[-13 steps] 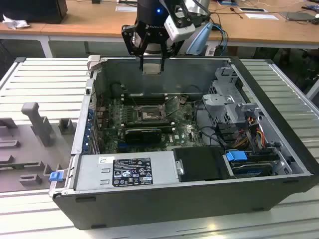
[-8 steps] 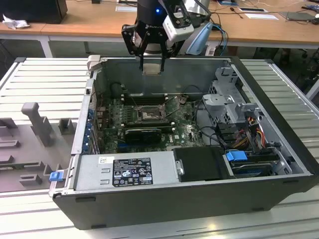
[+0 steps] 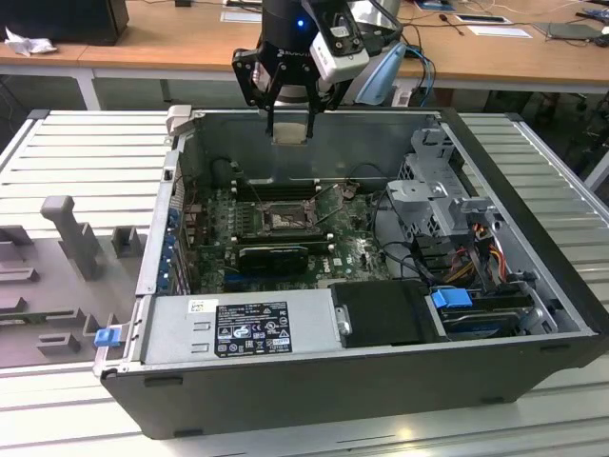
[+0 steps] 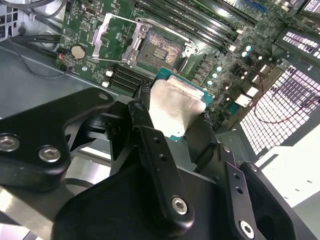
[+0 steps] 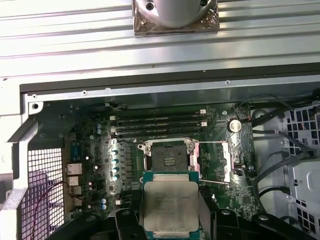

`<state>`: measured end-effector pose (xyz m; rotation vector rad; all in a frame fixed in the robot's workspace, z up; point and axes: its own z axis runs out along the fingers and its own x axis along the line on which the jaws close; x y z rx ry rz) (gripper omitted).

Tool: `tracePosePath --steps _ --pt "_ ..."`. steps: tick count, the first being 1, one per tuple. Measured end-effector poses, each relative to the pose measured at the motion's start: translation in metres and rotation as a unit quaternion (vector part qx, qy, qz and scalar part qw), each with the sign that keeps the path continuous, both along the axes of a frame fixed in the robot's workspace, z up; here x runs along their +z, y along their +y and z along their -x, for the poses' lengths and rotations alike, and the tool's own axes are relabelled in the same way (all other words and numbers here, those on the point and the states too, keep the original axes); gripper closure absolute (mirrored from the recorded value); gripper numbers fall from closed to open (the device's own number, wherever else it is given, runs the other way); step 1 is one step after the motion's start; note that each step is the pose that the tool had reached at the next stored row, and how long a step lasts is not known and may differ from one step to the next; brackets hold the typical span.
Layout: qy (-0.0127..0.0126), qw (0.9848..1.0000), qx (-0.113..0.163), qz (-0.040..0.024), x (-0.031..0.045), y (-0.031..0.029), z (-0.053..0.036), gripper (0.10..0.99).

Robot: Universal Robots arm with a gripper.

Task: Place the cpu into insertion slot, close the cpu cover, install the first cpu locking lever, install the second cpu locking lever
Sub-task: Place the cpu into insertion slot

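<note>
The small, flat, square, silvery-grey metal-topped cpu (image 5: 171,202) runs off the edge of the first wrist view; the fingers (image 5: 126,222) of the black metal gripper (image 5: 170,222) cover both its flanks; in the second wrist view a black finger (image 4: 150,142) hides the chip's nearer corner; in the exterior view the pin field of the square, black-rimmed insertion slot (image 3: 283,221) is too small to make out; the dark arm (image 3: 285,29) is cropped at the top edge.

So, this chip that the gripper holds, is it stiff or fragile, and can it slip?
The chip looks like a flat rigid plate, so it probably will not bend. Its smooth metal top may be slippery, and the gripper holds it by two opposite edges. Being thin and small, it is likely light.
</note>
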<state>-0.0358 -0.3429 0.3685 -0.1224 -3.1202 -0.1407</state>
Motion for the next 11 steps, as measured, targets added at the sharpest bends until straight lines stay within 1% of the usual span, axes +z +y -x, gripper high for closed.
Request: tracePosePath --steps 5,11 --pt "0.0 0.9999 -0.016 0.0 -0.0003 0.0 0.0 0.557" --pt "0.0 0.9996 -0.028 -0.0001 -0.0005 0.0 0.0 0.557"
